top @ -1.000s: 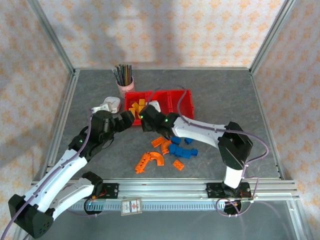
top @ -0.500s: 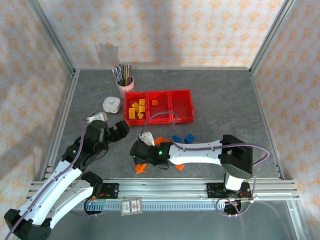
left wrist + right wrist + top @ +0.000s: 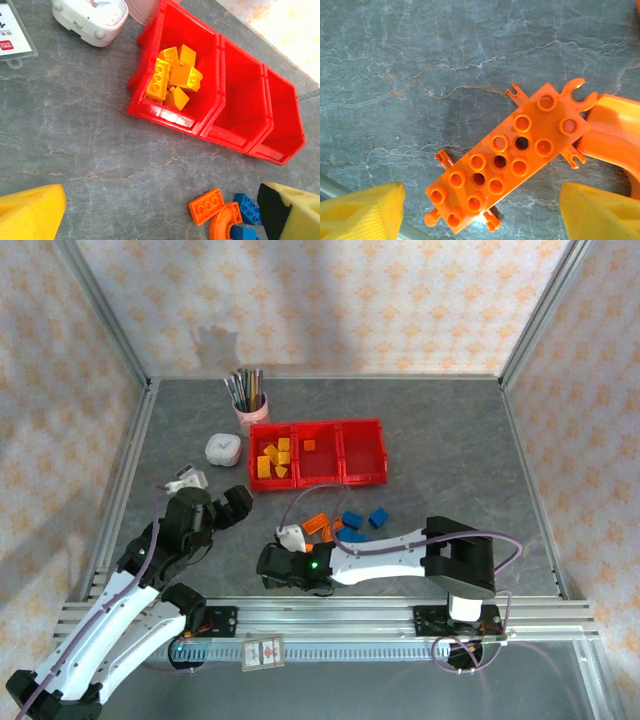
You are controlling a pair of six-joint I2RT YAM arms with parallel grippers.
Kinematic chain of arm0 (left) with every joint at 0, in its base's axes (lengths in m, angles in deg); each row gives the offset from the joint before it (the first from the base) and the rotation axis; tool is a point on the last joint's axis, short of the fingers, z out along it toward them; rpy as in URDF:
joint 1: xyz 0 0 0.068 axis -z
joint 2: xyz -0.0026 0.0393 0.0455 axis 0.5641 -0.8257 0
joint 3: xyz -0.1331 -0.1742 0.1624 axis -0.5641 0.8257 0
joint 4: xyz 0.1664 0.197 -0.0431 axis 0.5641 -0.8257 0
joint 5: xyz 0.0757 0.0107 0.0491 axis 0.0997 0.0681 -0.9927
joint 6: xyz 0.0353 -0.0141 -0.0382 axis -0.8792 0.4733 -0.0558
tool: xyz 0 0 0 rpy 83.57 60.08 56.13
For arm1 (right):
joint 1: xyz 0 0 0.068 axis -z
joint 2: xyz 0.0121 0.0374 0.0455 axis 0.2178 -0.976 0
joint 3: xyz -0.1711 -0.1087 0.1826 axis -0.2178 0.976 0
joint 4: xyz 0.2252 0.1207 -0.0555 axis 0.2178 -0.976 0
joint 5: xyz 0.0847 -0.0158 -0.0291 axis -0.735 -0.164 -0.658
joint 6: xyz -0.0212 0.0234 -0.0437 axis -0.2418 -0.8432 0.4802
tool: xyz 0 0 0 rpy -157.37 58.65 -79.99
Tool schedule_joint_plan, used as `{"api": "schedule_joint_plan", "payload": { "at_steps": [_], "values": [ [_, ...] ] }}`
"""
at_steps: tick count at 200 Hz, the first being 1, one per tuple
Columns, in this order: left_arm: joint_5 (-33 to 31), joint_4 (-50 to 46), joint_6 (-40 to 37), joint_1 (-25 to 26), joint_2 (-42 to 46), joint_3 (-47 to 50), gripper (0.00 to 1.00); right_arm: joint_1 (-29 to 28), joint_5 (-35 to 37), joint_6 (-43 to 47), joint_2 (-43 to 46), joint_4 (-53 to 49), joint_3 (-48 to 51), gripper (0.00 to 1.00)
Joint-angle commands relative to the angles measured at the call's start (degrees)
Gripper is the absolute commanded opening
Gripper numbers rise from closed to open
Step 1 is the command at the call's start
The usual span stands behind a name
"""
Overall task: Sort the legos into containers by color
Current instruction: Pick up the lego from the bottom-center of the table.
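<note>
The gray table [image 3: 450, 430] holds three red bins [image 3: 320, 482] joined in a row on the far side. There are yellow blocks [image 3: 272, 460] in the left bin and one orange block [image 3: 309, 446] in the middle bin. The right arm [image 3: 380, 548] lies low and stretched out to the left along the near edge. The left arm [image 3: 110, 600] is bent up on the left, looking toward the bins. The right gripper [image 3: 482, 212] points down with its fingers apart, one on each side of a flat orange plate [image 3: 507, 160]. The plate rests on the table close to the metal rail [image 3: 350, 610]. I think a grab could go wrong here, because the plate sits slanted between the fingers, so a squeeze may spin it or let it slip out. An orange arch [image 3: 615, 130] sits right beside its right end and could get dragged along. The left gripper [image 3: 160, 212] is wide apart and holds nothing. More orange pieces [image 3: 318, 525] and blue blocks [image 3: 360, 522] wait loose between the bins and the right arm.
</note>
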Motion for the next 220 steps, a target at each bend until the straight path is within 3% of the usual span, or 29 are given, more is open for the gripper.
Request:
{"api": "schedule_joint_plan", "payload": {
  "at_steps": [1, 46, 87, 160, 220],
  "values": [
    [-2.33, -2.66, 0.95, -0.26, 0.53, -0.90, 0.99, -0.29, 0.38, -1.10, -2.03, 1.30, -0.11, 0.81],
    [-4.11, -4.94, 3.81, -0.24, 1.35, -1.32, 0.99, 1.96, 1.37, 0.40, -6.09, 1.58, -4.73, 0.81],
    [-5.05, -6.50, 6.30, -0.27, 2.53, -1.52, 0.99, 2.80, 2.57, 4.04, -10.58, -0.96, -10.64, 0.75],
    [-5.19, -6.71, 7.68, -0.32, 3.61, -0.81, 0.99, 2.62, 5.14, 4.70, -13.87, -6.72, -12.91, 0.53],
    [-4.88, -6.35, 7.54, -0.26, 2.99, -0.85, 1.00, 1.92, 6.47, 5.53, -17.10, -9.91, -16.96, 0.43]
  ]
}}
